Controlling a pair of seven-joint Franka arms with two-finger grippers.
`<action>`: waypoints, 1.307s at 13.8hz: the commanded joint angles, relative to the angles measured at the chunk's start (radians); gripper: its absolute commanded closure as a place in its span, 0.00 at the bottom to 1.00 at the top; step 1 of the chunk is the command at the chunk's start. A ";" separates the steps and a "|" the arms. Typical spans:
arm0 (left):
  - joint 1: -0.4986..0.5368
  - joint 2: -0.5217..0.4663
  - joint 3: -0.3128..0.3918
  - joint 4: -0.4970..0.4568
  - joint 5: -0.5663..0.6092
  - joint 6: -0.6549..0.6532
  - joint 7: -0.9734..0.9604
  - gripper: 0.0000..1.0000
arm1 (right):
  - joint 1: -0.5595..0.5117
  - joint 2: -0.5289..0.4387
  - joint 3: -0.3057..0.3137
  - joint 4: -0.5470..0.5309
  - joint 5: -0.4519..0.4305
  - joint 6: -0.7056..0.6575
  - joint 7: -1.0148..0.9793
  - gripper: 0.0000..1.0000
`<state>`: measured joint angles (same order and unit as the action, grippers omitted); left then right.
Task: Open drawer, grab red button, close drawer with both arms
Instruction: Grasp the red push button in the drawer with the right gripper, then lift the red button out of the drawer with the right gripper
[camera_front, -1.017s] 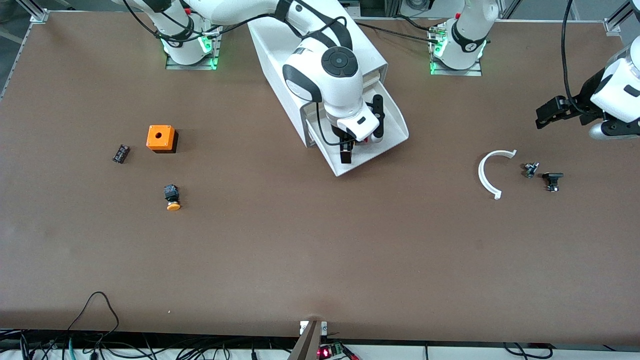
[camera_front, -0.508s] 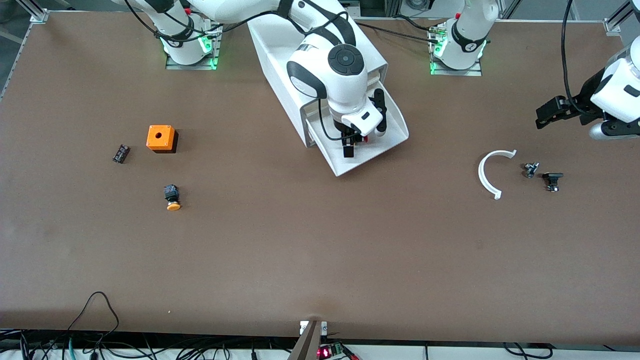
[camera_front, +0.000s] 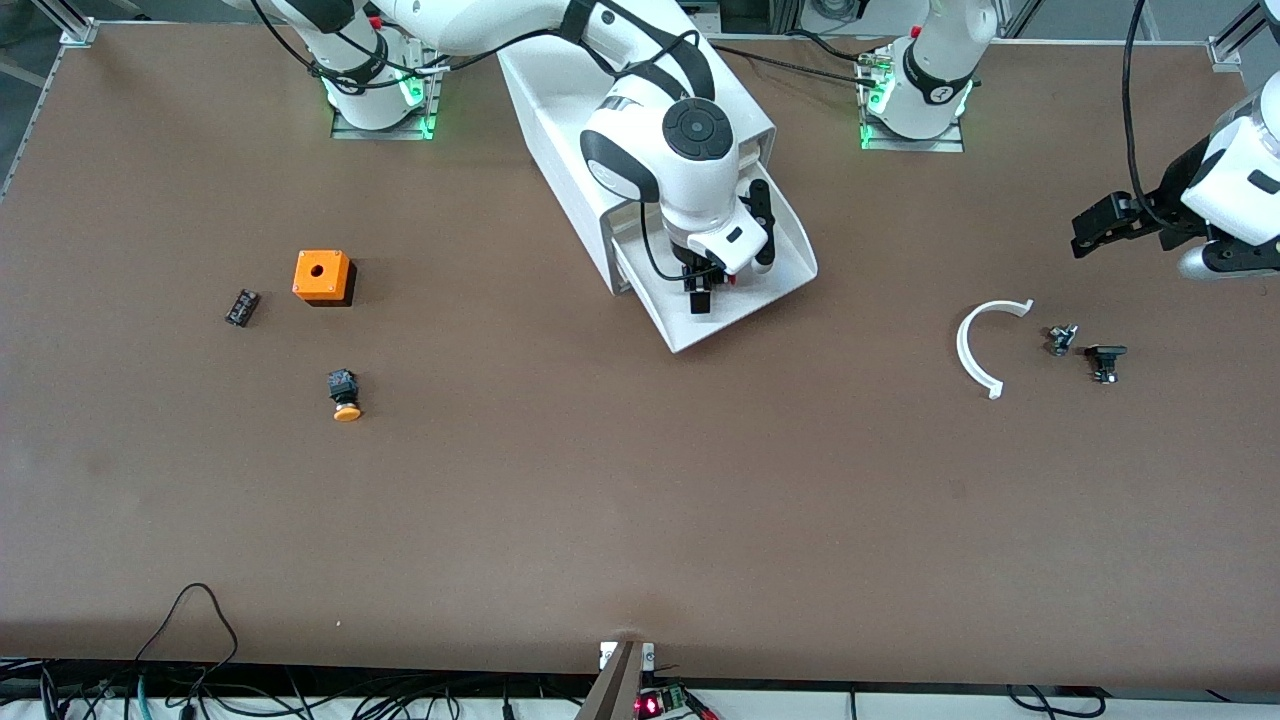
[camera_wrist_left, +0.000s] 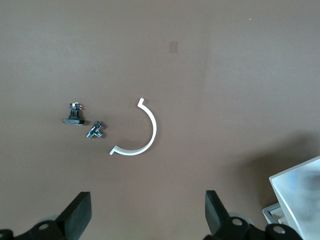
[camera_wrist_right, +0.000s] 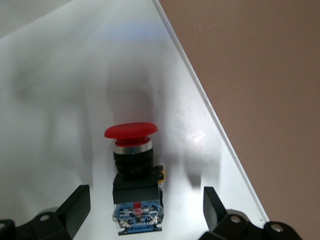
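Observation:
The lowest drawer of the white cabinet is pulled open. The button lies on its side on the drawer floor, red cap on a dark body with blue terminals. My right gripper reaches into the drawer from over the cabinet. In the right wrist view it is open, one finger on each side of the button's body with gaps between. My left gripper is open and empty in the air over the table at the left arm's end; the left wrist view shows a white curved piece and two small dark parts on the table below it.
An orange box, an orange-capped button and a small black part lie toward the right arm's end. A white curved piece and two small dark parts lie under the left gripper's area.
My right gripper has moved a little deeper into the open drawer, toward the cabinet, and now straddles the button. The left arm has not moved.

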<state>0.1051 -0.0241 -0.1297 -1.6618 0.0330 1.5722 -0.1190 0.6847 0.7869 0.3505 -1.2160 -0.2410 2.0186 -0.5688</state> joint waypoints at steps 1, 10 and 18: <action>0.001 0.009 -0.005 0.027 0.011 -0.014 -0.011 0.00 | -0.011 0.028 0.024 0.030 -0.031 -0.015 0.000 0.02; -0.001 0.009 -0.005 0.027 0.011 -0.014 -0.013 0.00 | -0.014 0.022 0.054 0.036 -0.145 -0.020 0.043 0.81; 0.001 0.010 -0.004 0.027 0.011 -0.020 -0.013 0.00 | -0.045 -0.026 0.050 0.225 -0.153 -0.179 0.222 0.84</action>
<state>0.1049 -0.0241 -0.1303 -1.6618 0.0330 1.5714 -0.1247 0.6711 0.7856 0.3902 -1.0711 -0.3763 1.9222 -0.3890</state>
